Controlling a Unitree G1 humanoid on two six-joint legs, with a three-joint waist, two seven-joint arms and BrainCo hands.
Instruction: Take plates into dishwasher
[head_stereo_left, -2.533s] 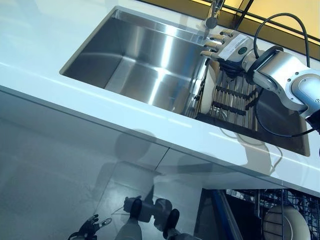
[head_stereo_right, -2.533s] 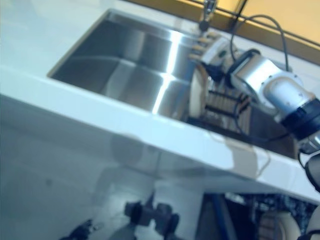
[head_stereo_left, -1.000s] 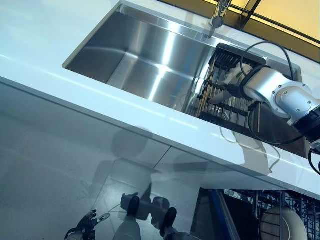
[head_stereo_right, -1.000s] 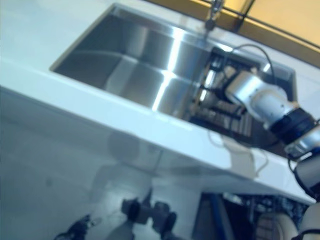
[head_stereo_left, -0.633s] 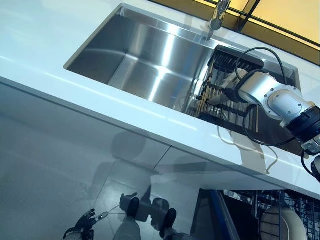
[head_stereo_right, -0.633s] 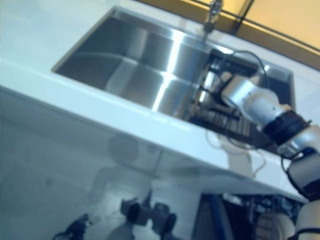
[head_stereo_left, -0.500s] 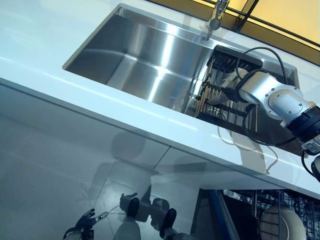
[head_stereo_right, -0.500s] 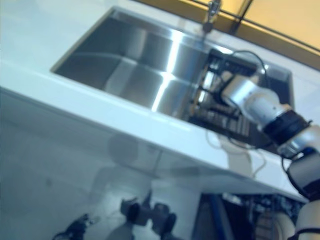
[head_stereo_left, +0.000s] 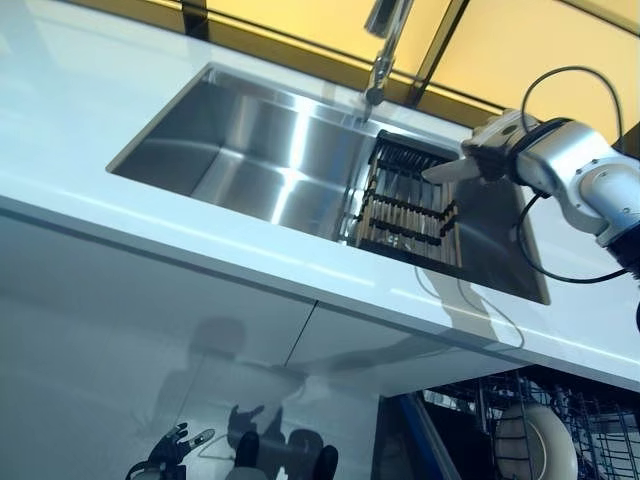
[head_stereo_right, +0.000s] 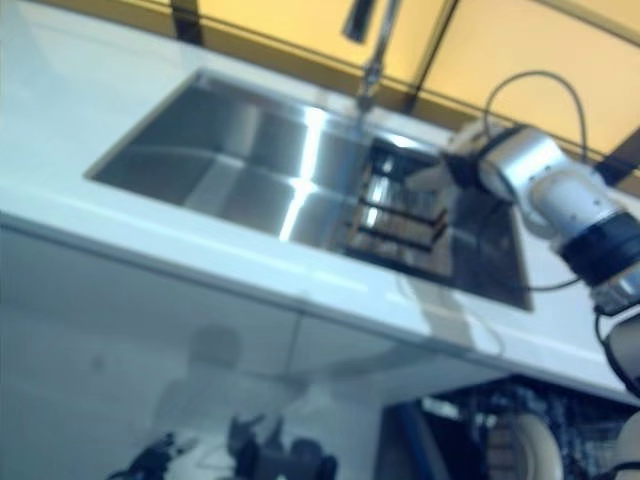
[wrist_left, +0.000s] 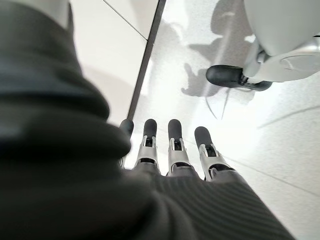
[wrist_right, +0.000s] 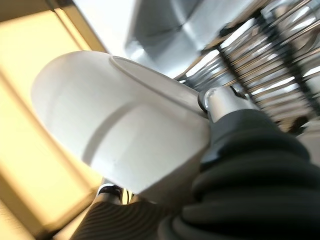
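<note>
A white plate is in my right hand, thumb pressed on its face and fingers curled behind it. In the left eye view the plate shows edge-on, held in the air above the right end of the drying rack that stands in the sink. The rack's slots look bare. Low at the right, the open dishwasher rack holds one white plate upright. My left hand hangs far below the counter by the floor, fingers straight and holding nothing.
A tall faucet rises behind the sink, just left of the rack. The white counter runs in front of the sink, its front edge above the dishwasher opening. A dark window frame lines the back wall.
My right hand has come up out of the drying rack with the plate, now held above the rack's right end. The camera has shifted, so the whole scene sits differently.
</note>
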